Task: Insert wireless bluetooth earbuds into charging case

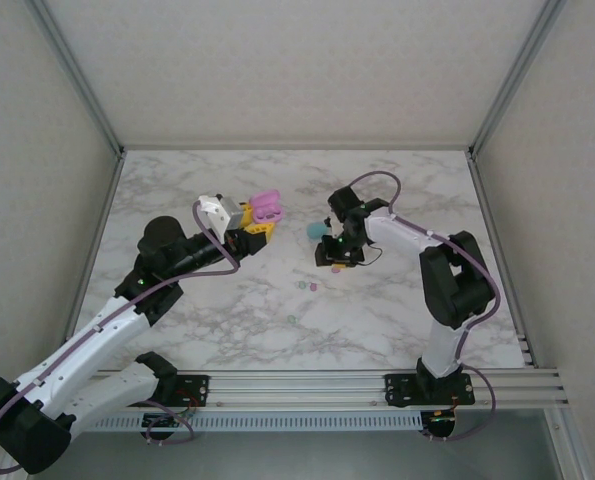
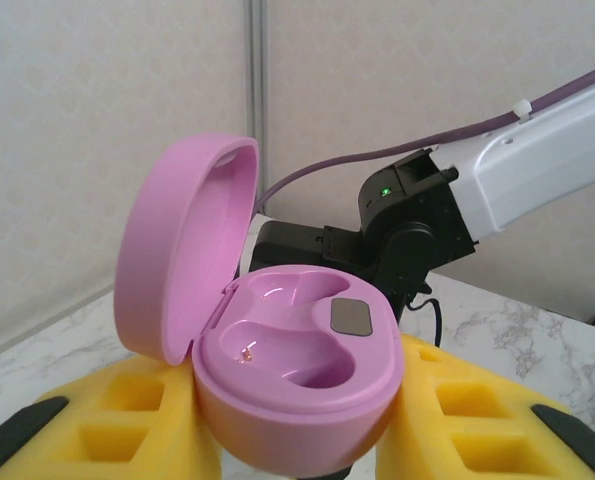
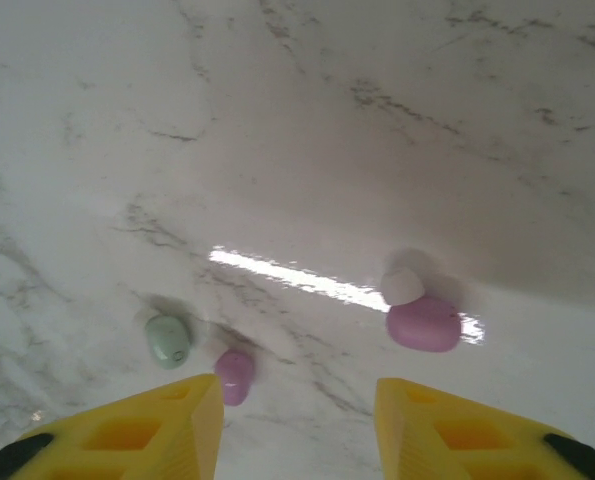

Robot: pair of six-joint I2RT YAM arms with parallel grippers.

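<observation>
L gripper (image 1: 257, 220) sits left of centre over the bench (image 1: 377, 320). Its yellow fingers (image 2: 127, 420) are clamped on the pink charging case (image 2: 297, 370), one on each side of the base. The case is upright w/ its lid (image 2: 182, 250) hinged open and standing to the left in the L wrist view. Both wells in the base are empty, and a small grey patch (image 2: 351, 317) lies near the base's right edge in that view.

The R arm (image 2: 537, 170) shows behind the case in that view. The R gripper (image 3: 297, 420) is right of centre, across from the case and apart from it, pointing down at the bench. Its fingers (image 3: 457, 430) stand partway apart w/ nothing btwn them.

The earbuds (image 1: 314, 286) lie loose on the marble, near of both grippers and roughly btwn them; none is in the case. In the R wrist view, a mint bud (image 3: 167, 340) and a small pink bud (image 3: 234, 375) lie close together just off the tip of the finger on the left. A larger pink bud (image 3: 424, 322) w/ a white tip lies well apart from them on the right.

A small cyan item (image 1: 315, 231) sits just left of the R gripper in the top view; too small to tell what it is.
</observation>
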